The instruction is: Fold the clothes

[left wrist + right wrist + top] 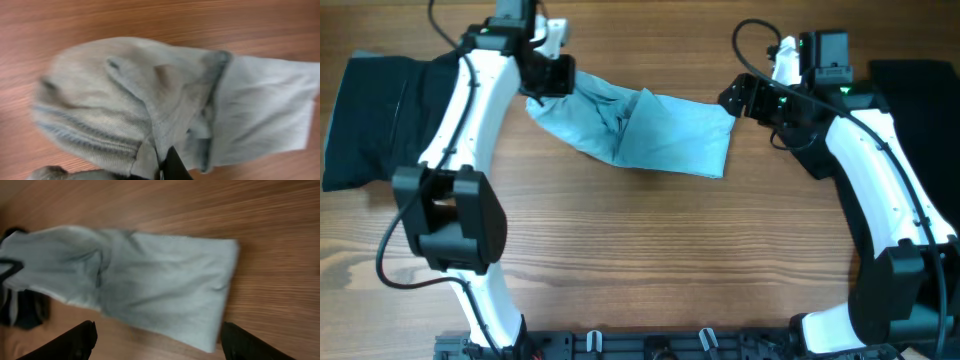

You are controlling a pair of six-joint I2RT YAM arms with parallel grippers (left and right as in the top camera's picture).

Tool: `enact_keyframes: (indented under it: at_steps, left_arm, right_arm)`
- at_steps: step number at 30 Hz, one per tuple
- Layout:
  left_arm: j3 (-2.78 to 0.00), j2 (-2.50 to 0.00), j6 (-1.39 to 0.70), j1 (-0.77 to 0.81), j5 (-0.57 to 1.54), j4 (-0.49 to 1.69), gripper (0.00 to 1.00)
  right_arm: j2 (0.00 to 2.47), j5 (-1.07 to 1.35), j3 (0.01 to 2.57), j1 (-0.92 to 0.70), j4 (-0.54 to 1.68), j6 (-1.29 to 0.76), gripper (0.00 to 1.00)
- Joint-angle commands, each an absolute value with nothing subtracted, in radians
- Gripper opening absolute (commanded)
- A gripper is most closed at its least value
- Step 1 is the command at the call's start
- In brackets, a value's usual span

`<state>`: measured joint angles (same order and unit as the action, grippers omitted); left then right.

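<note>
The pale aqua-blue T-shirt [660, 135] lies on the far middle of the wooden counter [640, 260] as a long, partly folded band running from upper left to lower right, with one layer turned over at its middle so a diagonal fold edge shows, and its right end finishing in a fairly straight edge flat on the wood. Its left end is gathered into a narrow, rumpled bunch that rises off the counter into the left gripper [542, 85], which is clamped on the cloth; in the left wrist view the fabric [260, 115] is heaped over the gripper so that only one dark fingertip [172, 162] pokes out beneath the seams and hem. The right gripper [732, 100] sits just beside the shirt's upper right corner with its jaws spread wide and nothing between them; in the right wrist view its two dark fingers [75, 340] frame the shirt's flat right end [165, 290] from either side, clear of the cloth. A black garment [370, 120] lies folded flat at the far left of the counter, partly under the left arm, and another black garment [920, 85] lies at the far right edge, both well apart from the aqua shirt
</note>
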<state>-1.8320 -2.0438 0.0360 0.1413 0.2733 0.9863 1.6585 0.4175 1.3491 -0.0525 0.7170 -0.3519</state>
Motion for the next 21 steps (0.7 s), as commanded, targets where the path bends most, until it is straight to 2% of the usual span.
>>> enact_keyframes:
  at_steps: [1,4,9,12,14,15,16,21]
  left_arm:
    - [-1.879,-2.023,0.007,0.278,0.270,0.989,0.04]
    - [-1.879,-2.027,0.002,0.410,0.267,0.981,0.04]
    - [-1.879,-2.064,-0.046,0.587,0.239,0.955,0.06]
    - [-1.878,-2.099,-0.087,0.635,0.237,0.942,0.19]
    - [-1.878,-2.141,-0.115,0.668,0.238,0.882,0.37]
    - [-1.878,-2.157,-0.120,0.682,0.238,0.846,0.39]
    - [-1.878,-2.167,-0.120,0.694,0.236,0.817,0.51]
    - [-1.914,-2.111,-0.117,0.669,0.150,0.876,0.56]
  right_arm:
    - [1.649,0.367,1.360,0.059,0.693,-0.397,0.85]
    - [1.649,0.400,1.360,0.150,0.694,-0.402,0.85]
    - [1.649,0.405,1.360,0.191,0.693,-0.394,0.85]
    - [1.649,0.405,1.360,0.191,0.693,-0.392,0.85]
    - [1.649,0.405,1.360,0.191,0.697,-0.392,0.85]
    - [1.649,0.406,1.360,0.191,0.700,-0.389,0.85]
    - [1.649,0.414,1.360,0.191,0.701,-0.380,0.85]
    - [1.649,0.519,1.360,0.168,0.768,-0.229,0.84]
